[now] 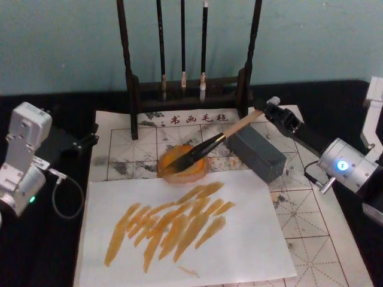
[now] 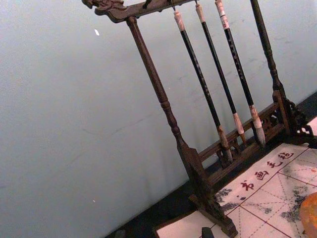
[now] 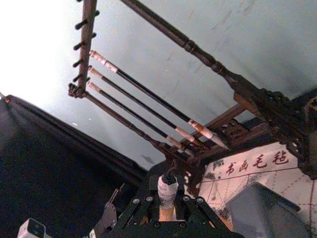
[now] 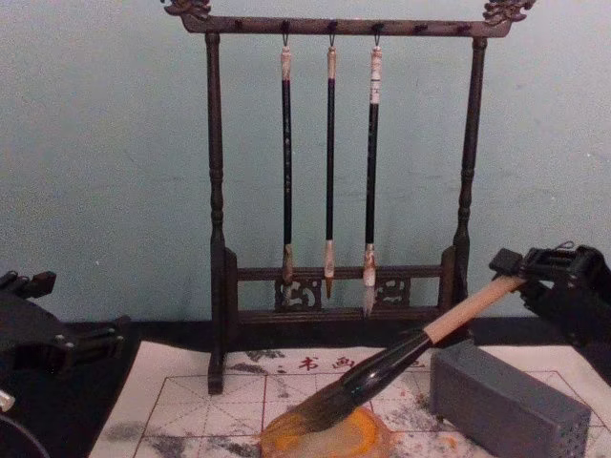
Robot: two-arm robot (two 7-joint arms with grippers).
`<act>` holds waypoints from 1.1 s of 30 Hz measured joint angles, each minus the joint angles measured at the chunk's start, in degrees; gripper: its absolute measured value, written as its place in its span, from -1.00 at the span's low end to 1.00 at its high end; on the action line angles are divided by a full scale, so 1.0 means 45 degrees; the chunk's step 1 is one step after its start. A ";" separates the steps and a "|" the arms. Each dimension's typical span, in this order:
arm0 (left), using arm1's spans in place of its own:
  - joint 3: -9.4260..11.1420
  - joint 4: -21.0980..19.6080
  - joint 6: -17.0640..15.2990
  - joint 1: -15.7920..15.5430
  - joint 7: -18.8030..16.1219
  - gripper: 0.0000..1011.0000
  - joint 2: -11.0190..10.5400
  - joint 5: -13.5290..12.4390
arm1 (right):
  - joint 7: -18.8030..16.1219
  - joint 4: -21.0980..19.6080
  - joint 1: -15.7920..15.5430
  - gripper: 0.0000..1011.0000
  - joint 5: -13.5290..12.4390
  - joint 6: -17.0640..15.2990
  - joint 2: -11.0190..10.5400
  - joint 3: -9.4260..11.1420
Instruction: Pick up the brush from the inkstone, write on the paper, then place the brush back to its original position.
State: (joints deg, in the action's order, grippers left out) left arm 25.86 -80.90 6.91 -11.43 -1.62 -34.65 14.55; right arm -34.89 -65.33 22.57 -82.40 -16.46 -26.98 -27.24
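The right gripper [image 1: 273, 111], clamped on the handle end of the brush [image 1: 222, 139], held its bristles on the inkstone [image 1: 190, 173] just beyond the near sheet; release would best follow gentle lowering, the left gripper [image 1: 88, 142] parked left.

Left arm [image 1: 24, 155]: boxy silver-white housings with rounded corners. One small green indicator lamp [image 1: 31, 199] is lit on the lower housing. A thin grey cable [image 1: 60, 197] leaves the housing's side in a loop.

Left gripper [image 1: 87, 142]: matt black, angular body.

Right arm [image 1: 348, 164]: silver cylindrical housing with a round blue-white lamp [image 1: 342, 165] lit on its face. A short silver stub [image 1: 326, 185] projects from it, and a white link [image 1: 374, 95] sits behind.

Right gripper [image 1: 270, 111]: black linkage frame with the brush's pale handle end at the tip. In the right wrist view, small bright screw heads [image 3: 148, 199] sit in a row across the black frame.
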 joint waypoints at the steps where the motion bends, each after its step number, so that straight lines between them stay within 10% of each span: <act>1: 0.0000 0.0000 0.0000 0.0000 0.0000 0.98 0.0000 0.0000 | -0.0044 0.0018 0.0031 -0.64 0.0011 0.0009 -0.0008 -0.0043; 33: 0.0000 0.0001 0.0000 0.0001 0.0001 0.98 0.0000 0.0001 | -0.0574 0.0133 0.0852 -0.64 0.1886 0.0947 0.0093 -0.1577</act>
State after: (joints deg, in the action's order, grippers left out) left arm 25.86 -80.90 6.91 -11.43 -1.62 -34.65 14.55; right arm -37.47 -64.73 26.41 -73.91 -12.20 -26.56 -34.34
